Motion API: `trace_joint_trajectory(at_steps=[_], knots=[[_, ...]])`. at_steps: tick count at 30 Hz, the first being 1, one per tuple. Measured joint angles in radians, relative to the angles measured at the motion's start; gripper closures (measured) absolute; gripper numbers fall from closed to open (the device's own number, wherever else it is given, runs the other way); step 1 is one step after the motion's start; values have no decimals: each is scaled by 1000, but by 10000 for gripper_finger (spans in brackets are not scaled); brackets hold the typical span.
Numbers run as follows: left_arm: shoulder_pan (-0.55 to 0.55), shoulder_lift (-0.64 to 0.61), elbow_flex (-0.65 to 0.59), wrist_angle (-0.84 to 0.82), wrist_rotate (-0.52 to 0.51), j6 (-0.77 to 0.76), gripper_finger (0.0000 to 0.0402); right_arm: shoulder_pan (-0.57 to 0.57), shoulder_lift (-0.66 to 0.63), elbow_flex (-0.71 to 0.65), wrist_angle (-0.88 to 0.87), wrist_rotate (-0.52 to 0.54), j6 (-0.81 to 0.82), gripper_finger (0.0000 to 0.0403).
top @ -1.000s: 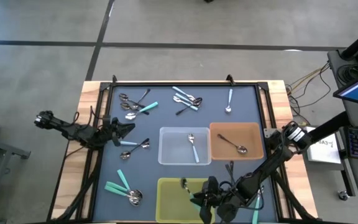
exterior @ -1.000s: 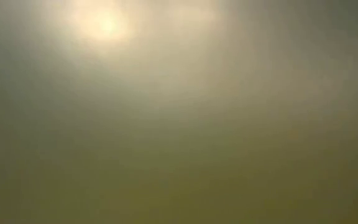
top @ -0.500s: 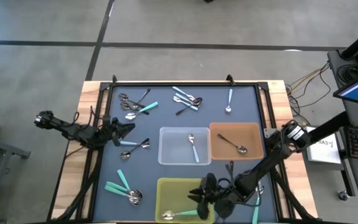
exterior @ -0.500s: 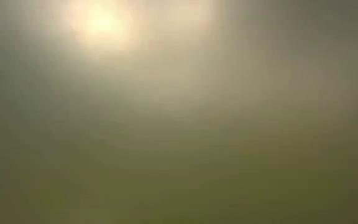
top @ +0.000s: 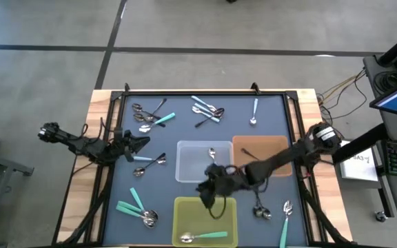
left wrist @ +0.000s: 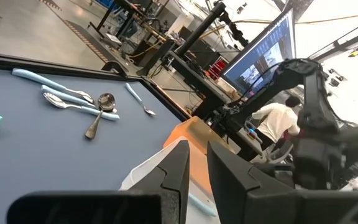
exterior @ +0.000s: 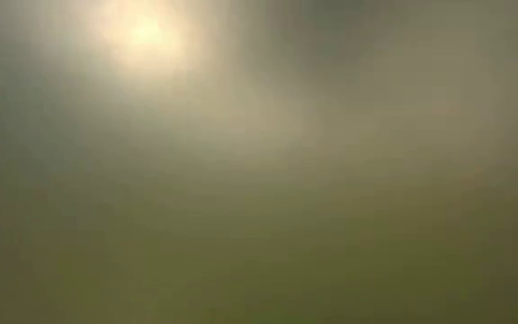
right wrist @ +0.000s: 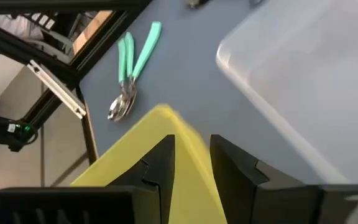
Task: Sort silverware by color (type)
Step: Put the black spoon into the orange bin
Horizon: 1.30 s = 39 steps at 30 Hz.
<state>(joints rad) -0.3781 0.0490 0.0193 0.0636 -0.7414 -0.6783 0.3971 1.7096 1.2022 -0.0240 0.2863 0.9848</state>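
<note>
Spoons with teal, light blue and dark handles lie scattered on the dark mat. One teal spoon (top: 202,236) lies flat in the yellow-green bin (top: 185,207). A light blue one (top: 214,163) is in the clear bin (top: 188,165). My right gripper (top: 209,191) hovers open and empty over the gap between those two bins, and its wrist view shows the bin's corner (right wrist: 166,121) just ahead. My left gripper (top: 142,142) waits shut at the mat's left edge, beside a light blue spoon (top: 150,160).
The brown bin (top: 278,146) sits right of the clear one, partly under my right arm. Three teal spoons (top: 135,203) lie near left. A cluster (top: 205,109) lies at the far middle, more spoons at the far left (top: 150,118), others near right (top: 284,219). The low view shows only haze.
The teal spoon dropped from my right gripper and came to lie flat along the near side of the yellow-green bin. That gripper then rose from the bin's right part and swung toward the far edge and slightly left, ending between the clear and yellow-green bins.
</note>
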Motion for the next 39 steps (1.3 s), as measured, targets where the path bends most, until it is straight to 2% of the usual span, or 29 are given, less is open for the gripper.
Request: trace_joint_trajectory(at_steps=[4,9,15,27,35,39], knots=[[0,1,0,1,0,0,361,-84,-75,0,-86,-57,-145,310],[0,3,0,2,0,0,361,-188,-161,0,-335,-106,-324,309],[0,4,0,3,0,0,361,-296,-221,0,-542,-111,-547,309],[0,5,0,2,0,0,361,-523,-243,0,-586,-111,-1079,303],[0,5,0,2,0,0,361,-642,-216,0,-592,-140,-1193,259],[0,5,0,2,0,0,361,-691,-213,0,-593,-139,-1221,250]])
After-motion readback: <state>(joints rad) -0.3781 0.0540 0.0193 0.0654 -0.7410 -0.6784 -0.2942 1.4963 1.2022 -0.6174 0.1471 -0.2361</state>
